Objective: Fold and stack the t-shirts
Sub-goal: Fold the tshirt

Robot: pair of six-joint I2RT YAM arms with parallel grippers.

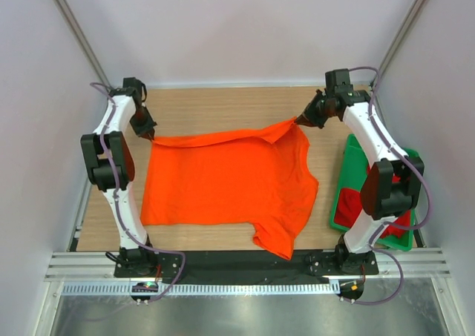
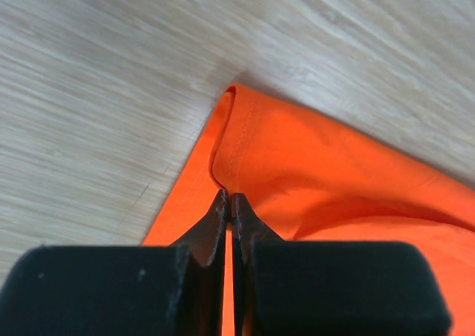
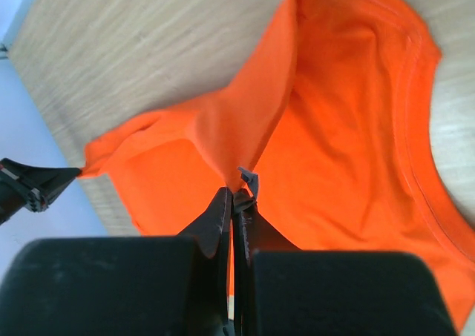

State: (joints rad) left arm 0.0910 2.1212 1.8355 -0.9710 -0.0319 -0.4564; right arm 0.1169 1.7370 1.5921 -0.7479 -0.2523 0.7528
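The large bright orange t-shirt (image 1: 230, 184) lies spread on the wooden table, one sleeve hanging toward the near edge. My left gripper (image 1: 151, 137) is shut on its far left corner, low over the table; in the left wrist view the jaws (image 2: 228, 196) pinch the hemmed edge of the orange cloth (image 2: 319, 173). My right gripper (image 1: 297, 121) is shut on the far right corner and holds it well above the table, so the fabric (image 3: 349, 106) rises in a peak to the jaws (image 3: 236, 195). A deep red t-shirt (image 1: 347, 206) lies in the tray.
A green plastic tray (image 1: 353, 147) stands at the table's right edge, partly hidden by my right arm. Bare wood (image 1: 223, 106) shows beyond the shirt at the back. White walls close in on both sides. A black strip runs along the near edge.
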